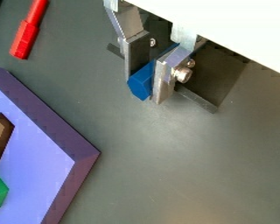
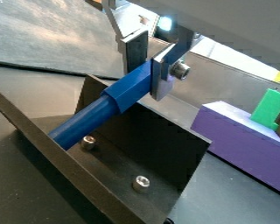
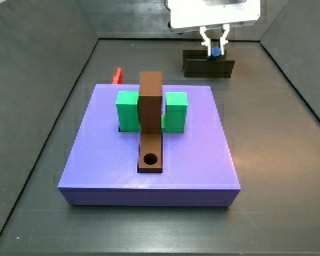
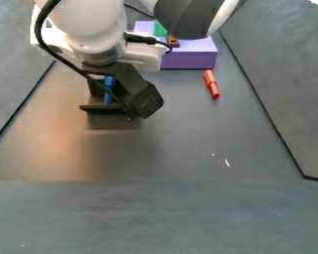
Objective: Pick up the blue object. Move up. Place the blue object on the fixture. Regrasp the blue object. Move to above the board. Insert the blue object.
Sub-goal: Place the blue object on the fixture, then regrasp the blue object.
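The blue object (image 2: 108, 101) is a slim blue peg that lies slanted on the dark fixture (image 2: 130, 149). My gripper (image 2: 146, 77) is shut on its upper end. In a wrist view the peg's end (image 1: 139, 83) shows between the silver fingers of the gripper (image 1: 143, 77). In a side view the gripper (image 3: 214, 44) stands over the fixture (image 3: 207, 65) at the far right, beyond the lavender board (image 3: 149, 145). In a side view the peg (image 4: 108, 87) and fixture (image 4: 106, 107) show partly behind the arm.
A small red peg (image 1: 29, 31) lies on the floor beside the board (image 1: 38, 140); it also shows in both side views (image 3: 117, 75) (image 4: 213, 83). The board bears a brown strip (image 3: 151, 125) with a round hole and green blocks (image 3: 128, 110). Dark walls bound the floor.
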You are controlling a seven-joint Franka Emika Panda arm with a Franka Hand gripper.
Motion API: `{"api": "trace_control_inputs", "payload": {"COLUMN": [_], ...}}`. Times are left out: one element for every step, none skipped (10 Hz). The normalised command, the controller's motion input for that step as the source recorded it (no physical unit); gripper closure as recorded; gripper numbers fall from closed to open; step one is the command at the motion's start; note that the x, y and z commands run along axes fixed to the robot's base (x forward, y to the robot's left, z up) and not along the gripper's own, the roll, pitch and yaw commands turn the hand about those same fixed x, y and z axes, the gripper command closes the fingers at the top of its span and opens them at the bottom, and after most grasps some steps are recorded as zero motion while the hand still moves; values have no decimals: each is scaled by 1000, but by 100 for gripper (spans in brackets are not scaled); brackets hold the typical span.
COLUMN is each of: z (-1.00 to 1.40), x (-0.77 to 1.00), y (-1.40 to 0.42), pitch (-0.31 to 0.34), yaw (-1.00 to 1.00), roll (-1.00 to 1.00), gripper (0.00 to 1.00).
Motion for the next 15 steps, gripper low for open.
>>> {"api": "trace_control_inputs", "payload": {"z": [0,203,220,249,237,203,166,169,197,220,197,134,60,49,37], "x": [0,37,120,131,89,6,0,-60,-17,80,197,206,163,114,54], "y": [0,-209,-143,-57,-43,0,0,0,0,0,0,-9,-11,-11,-9], "pitch": [0,37,69,77,66,20,0,0,-71,-80,-23,0,0,0,0], "yaw": [0,0,0,0,11,43,49,40,49,91,149,203,237,223,223], "roll": [0,757,909,934,974,934,877,843,871,940,1000,1000,1000,1000,1000], "gripper": [0,0,0,0,0,0,0,0,0,0,0,0,0,0,0]}}
